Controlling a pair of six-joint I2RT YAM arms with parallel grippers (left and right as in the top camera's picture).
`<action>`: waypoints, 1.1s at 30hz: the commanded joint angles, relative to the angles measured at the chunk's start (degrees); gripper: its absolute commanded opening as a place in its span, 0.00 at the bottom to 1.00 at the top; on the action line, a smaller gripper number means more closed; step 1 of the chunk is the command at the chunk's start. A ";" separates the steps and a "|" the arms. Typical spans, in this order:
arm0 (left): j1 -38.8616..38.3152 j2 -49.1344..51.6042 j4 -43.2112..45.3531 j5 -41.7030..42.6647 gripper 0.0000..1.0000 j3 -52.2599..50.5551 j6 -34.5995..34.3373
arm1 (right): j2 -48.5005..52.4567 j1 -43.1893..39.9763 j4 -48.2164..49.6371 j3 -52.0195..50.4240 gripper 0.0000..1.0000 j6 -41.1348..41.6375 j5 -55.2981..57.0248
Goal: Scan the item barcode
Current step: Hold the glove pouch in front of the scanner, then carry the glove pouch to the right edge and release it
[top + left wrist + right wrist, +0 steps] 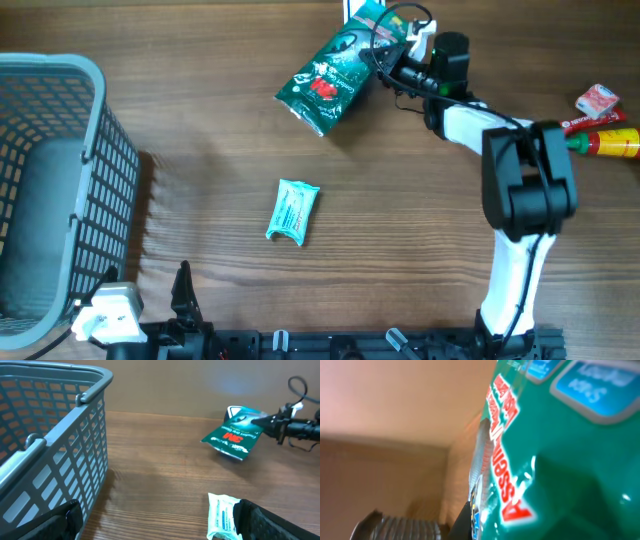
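A dark green packet point(335, 75) with red and white print hangs tilted at the far middle of the table. My right gripper point(388, 55) is shut on its upper right corner. In the left wrist view the green packet point(235, 435) is off the wood, pinched by the right gripper point(270, 422). The right half of the right wrist view is filled by the green packet point(570, 460), with one dark finger point(464, 521) against its edge. My left gripper point(160, 532) stands open and empty at the near left, high over the table. No barcode shows in any view.
A grey plastic basket point(95, 150) stands at the left, close beside my left gripper. A white and blue wipes packet point(292, 211) lies mid-table, just in front of the left gripper's right finger point(280, 520). A red packet point(598, 100) and a yellow bottle point(612, 142) lie at the far right.
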 commanded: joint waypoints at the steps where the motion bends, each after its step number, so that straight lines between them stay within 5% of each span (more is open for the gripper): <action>1: 0.31 -0.20 0.13 0.26 1.00 0.04 -0.15 | 3.41 -0.02 0.50 5.40 0.04 3.26 1.95; 10: 0.31 -0.20 0.13 0.26 1.00 0.04 -0.15 | 4.61 0.00 -2.47 6.97 0.05 2.36 2.19; 18: 0.31 -0.20 0.13 0.26 1.00 0.04 -0.15 | -5.46 -1.53 -24.81 6.97 0.05 -15.47 1.79; 25: 0.31 -0.20 0.13 0.26 1.00 0.04 -0.15 | -27.15 -9.90 -63.95 6.97 0.05 -19.80 31.10; 29: 0.31 -0.20 0.13 0.26 1.00 0.04 -0.15 | -29.94 -19.12 -70.51 6.84 0.04 -19.91 45.20; 33: 0.31 -0.20 0.13 0.26 1.00 0.04 -0.15 | -24.74 -29.66 -68.83 6.21 0.04 -20.37 44.98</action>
